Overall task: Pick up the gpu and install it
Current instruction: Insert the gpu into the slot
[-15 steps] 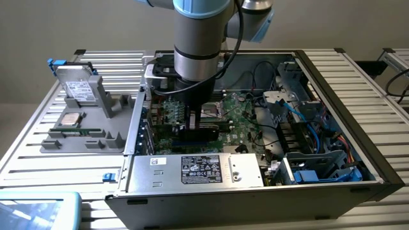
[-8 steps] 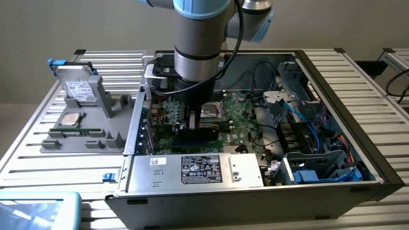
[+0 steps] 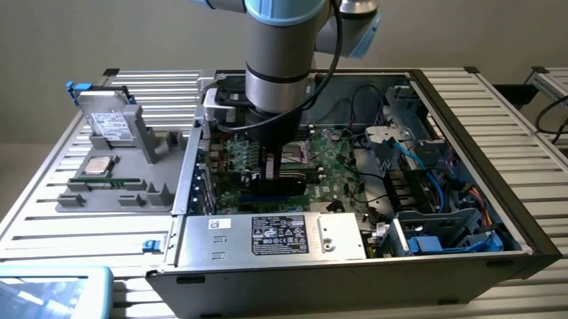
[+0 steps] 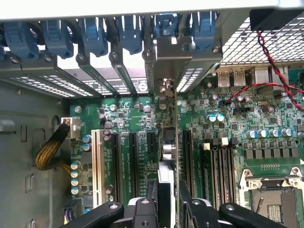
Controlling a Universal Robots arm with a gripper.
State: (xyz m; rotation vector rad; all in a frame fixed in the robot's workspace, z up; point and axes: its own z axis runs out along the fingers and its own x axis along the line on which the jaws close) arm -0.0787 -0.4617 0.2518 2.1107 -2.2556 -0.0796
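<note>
grips the gpu (image 4: 166, 149) edge-on in a part-closed hand (image 4: 167, 209), one finger (image 4: 145, 211) against each face. hangs low inside the open computer case (image 3: 355, 286), card upright at the green motherboard (image 3: 337, 163), among the long black slots (image 4: 133, 161). stands at 3 o'clock from the grey tray (image 3: 106, 196) on the worktop (image 3: 36, 212), in the exterior view.

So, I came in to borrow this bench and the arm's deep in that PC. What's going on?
The arm's hand is inside the open PC case, gripping the gpu. It holds the card upright, edge down, over the motherboard slots, with the bracket end at the back of the case. I cannot tell whether the card is fully seated. A hard drive stands in the holder outside the case, on the exterior view's left.
</note>
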